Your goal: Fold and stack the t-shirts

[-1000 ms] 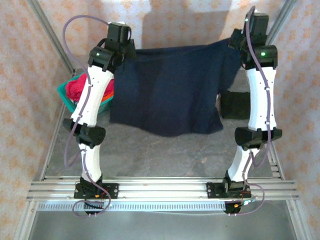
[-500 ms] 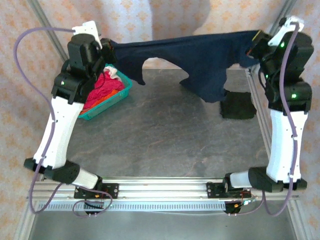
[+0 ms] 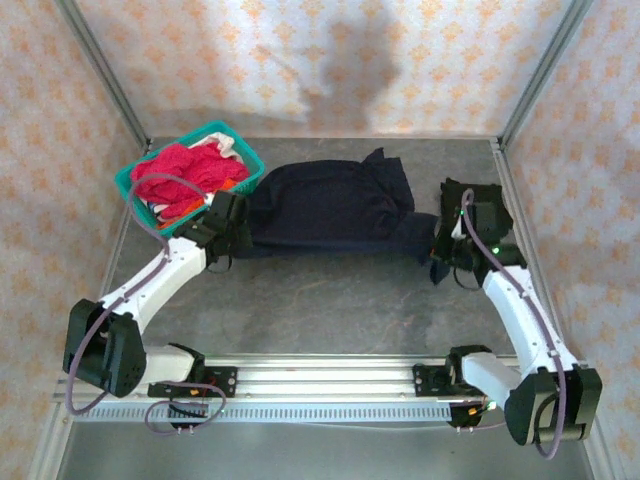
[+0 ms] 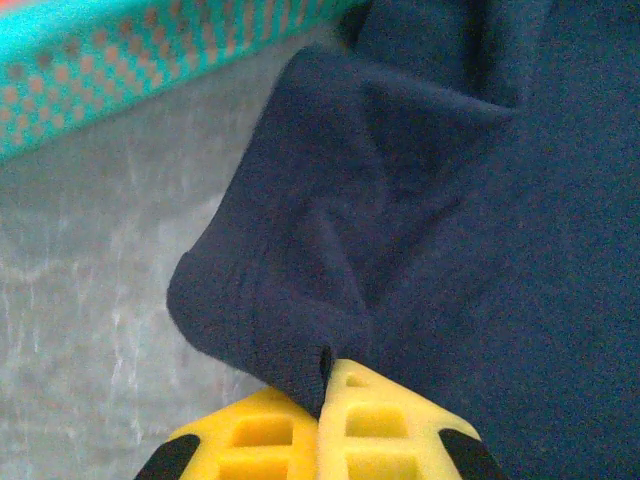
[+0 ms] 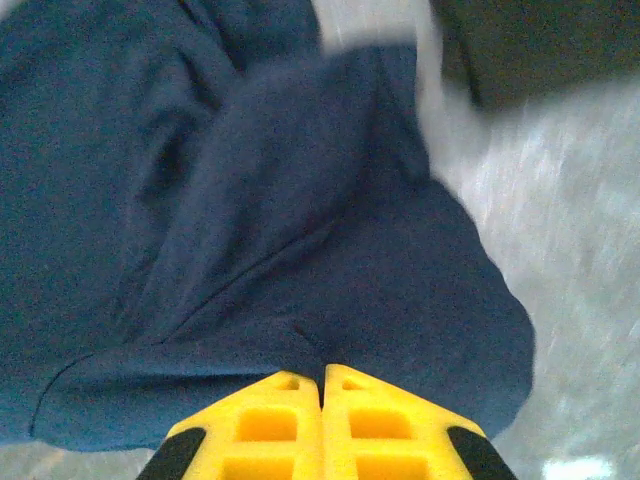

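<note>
Top external: rumpled navy t-shirt (image 3: pixel 330 205) lies bunched beside teal mesh basket (image 3: pixel 222 128).

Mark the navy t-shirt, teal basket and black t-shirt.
navy t-shirt (image 3: pixel 330 205), top view, middle of cloth.
teal basket (image 3: pixel 243 146), top view, right rim.
black t-shirt (image 5: pixel 540 45), right wrist view, near corner.

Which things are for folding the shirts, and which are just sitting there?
For the job: navy shirt, pinched by the left gripper and right gripper; black shirt; red shirt in the basket.
Just there: basket; table.
</note>
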### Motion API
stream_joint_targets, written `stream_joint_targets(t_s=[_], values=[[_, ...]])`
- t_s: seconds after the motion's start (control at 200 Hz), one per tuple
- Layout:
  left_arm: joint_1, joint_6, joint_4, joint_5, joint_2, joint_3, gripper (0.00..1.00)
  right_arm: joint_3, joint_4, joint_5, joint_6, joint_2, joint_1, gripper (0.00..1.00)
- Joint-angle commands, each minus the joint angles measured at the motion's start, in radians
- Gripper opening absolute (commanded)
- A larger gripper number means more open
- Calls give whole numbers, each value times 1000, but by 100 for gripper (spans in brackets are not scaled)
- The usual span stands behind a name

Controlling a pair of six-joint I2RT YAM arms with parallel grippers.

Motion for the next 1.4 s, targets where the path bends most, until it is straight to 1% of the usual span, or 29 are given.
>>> stream_joint_targets(t_s=[0.0, 0.05, 0.105, 0.14, 0.19, 0.24, 0.28, 0.31, 0.33, 0.38, 0.42, 0.475, 0.525, 0.565, 0.625, 0.721, 0.781, 0.861, 0.881, 0.941, 1.021, 1.131, 1.396], values=[[9, -89, 81, -21, -29, -61, 0, -103, 55, -89, 107, -19, -12, 0], [9, -95, 89, -24, -4, -78, 0, -143, 67, -99, 132, -9, -10, 0], [7, -96, 92, -30, 32, -83, 9, -169, 70, -93, 148, 10, -9, 0], [7, -97, 97, -37, 48, -86, 17, -175, 66, -89, 149, 25, -9, 0], [6, -98, 111, -53, 57, -94, 37, -174, 57, -84, 140, 41, -9, 0], [6, -92, 118, -75, 44, -97, 67, -169, 52, -82, 129, 43, -7, 0], [7, -79, 110, -105, 23, -89, 87, -161, 51, -81, 122, 39, -7, 0], [6, -66, 99, -137, 3, -74, 98, -157, 49, -80, 117, 34, -7, 0], [6, -51, 91, -161, -8, -65, 100, -153, 48, -80, 115, 31, -7, 0], [8, 6, 81, -208, -32, -27, 100, -141, 45, -79, 108, 29, -7, 0], [16, 52, 82, -217, -32, 14, 100, -135, 46, -81, 104, 36, -7, 0], [34, 98, 79, -189, 3, 88, 98, -127, 52, -91, 101, 49, -5, 0], [49, 124, 64, -141, 76, 170, 95, -122, 60, -100, 104, 61, 1, 0], [55, 138, 58, -118, 143, 234, 90, -116, 68, -101, 108, 71, 6, 0], [60, 142, 67, -92, 242, 318, 77, -107, 75, -99, 112, 82, 15, 0], [77, 124, 75, -20, 396, 454, 66, -88, 77, -91, 121, 92, 25, 0], [81, 119, 69, 6, 487, 542, 56, -78, 75, -83, 125, 93, 29, 0], [83, 111, 43, 38, 596, 659, 50, -71, 68, -73, 128, 90, 33, 0], [83, 107, 38, 47, 631, 688, 48, -70, 66, -70, 130, 88, 33, 0], [83, 94, 32, 75, 704, 748, 43, -71, 64, -64, 134, 83, 34, 0], [87, 77, 24, 89, 779, 820, 42, -71, 61, -59, 137, 79, 34, 0], [104, 76, -14, 79, 873, 928, 42, -70, 54, -56, 140, 73, 35, 0], [205, 81, -106, 57, 1014, 1142, 43, -69, 32, -43, 135, 65, 36, 0]])
